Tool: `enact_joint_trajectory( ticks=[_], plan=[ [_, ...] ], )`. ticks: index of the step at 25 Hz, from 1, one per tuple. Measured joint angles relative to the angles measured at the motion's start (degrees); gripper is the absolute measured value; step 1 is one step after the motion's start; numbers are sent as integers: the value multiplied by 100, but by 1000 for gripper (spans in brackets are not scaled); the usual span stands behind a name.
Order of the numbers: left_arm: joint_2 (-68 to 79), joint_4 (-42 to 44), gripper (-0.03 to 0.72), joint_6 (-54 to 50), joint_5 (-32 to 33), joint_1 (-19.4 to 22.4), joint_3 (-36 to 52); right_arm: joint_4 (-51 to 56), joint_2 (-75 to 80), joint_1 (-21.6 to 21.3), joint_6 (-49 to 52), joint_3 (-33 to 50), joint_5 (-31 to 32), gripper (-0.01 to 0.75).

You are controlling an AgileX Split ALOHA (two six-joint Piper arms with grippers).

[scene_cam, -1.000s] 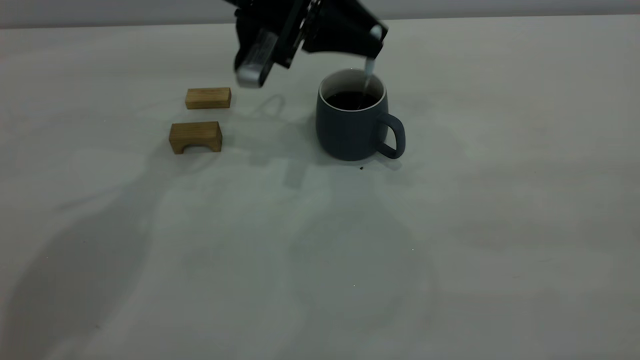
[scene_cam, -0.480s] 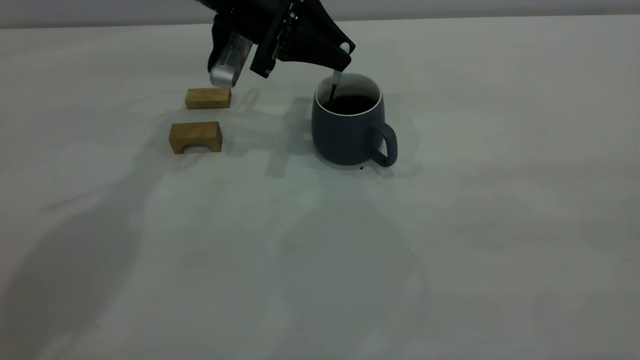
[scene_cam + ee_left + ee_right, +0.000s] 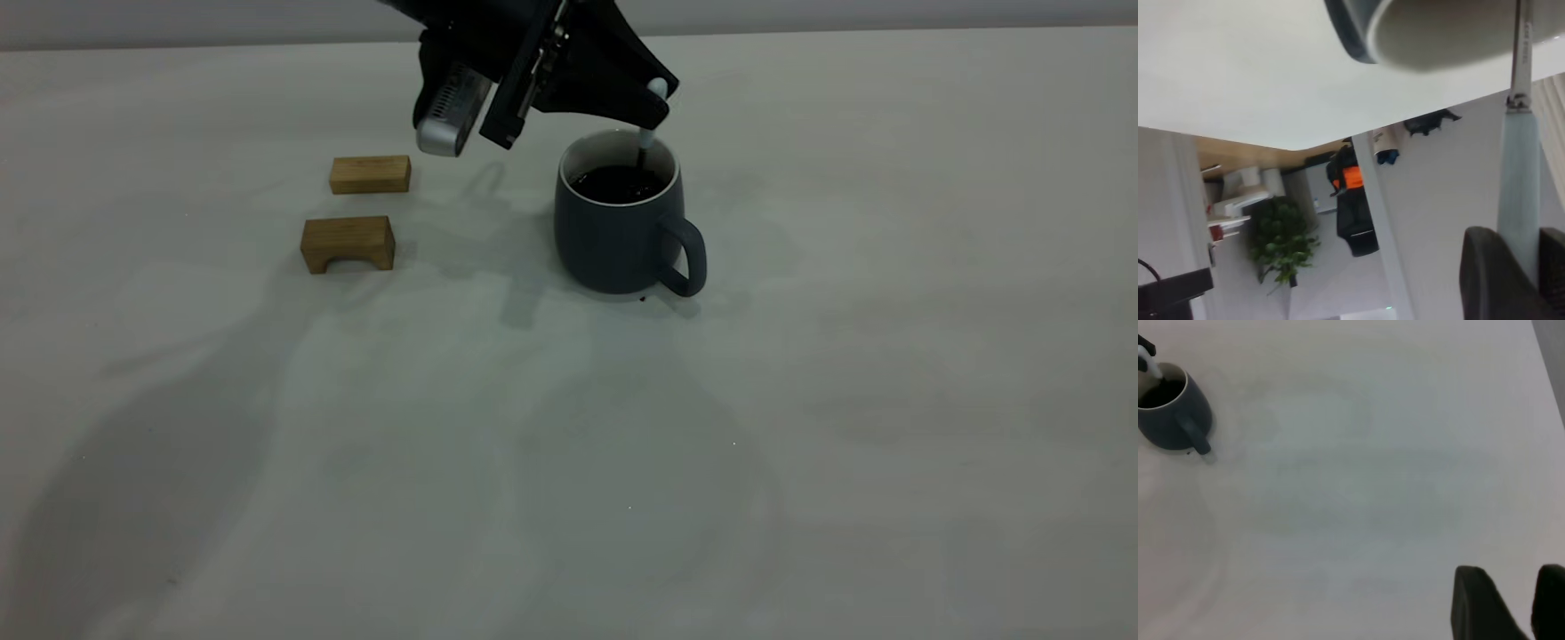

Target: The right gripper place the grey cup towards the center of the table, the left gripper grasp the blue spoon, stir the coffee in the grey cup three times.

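since half a second ago the left gripper has been swung from the near-left rim to the far-right rim of the grey cup, which stands mid-table. the blue spoon is held clamped upright, its bowl kept in the coffee for stirring. the right gripper is parked well apart, fingers parted and empty.

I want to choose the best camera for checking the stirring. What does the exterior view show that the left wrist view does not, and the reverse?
Only the exterior view shows the coffee, two wooden blocks and the cup's handle. Only the left wrist view shows the fingers clamped on the blue spoon up close, plus a room with a plant behind the table. Both show the left gripper, the spoon and the grey cup.
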Motion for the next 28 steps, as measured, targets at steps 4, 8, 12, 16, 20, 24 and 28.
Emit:
enact_joint_trajectory(
  ticks=[4,8,12,16,20,24,28],
  plan=[
    [0,202,169,5,0,0,0,0,0,0,0,0,0,237],
    [0,371,201,-47,54,0,0,0,0,0,0,0,0,237],
    [0,453,312,-70,142,-44,0,0,0,0,0,0,0,237],
    [0,471,432,-85,168,-90,0,0,0,0,0,0,0,237],
    [-32,666,536,-85,168,-90,-91,0,0,0,0,0,0,237],
    [-428,2013,559,-130,288,-34,-591,0,0,0,0,0,0,237],
    [-1076,3939,560,-126,855,-23,-1282,0,0,0,0,0,0,237]
  ],
)
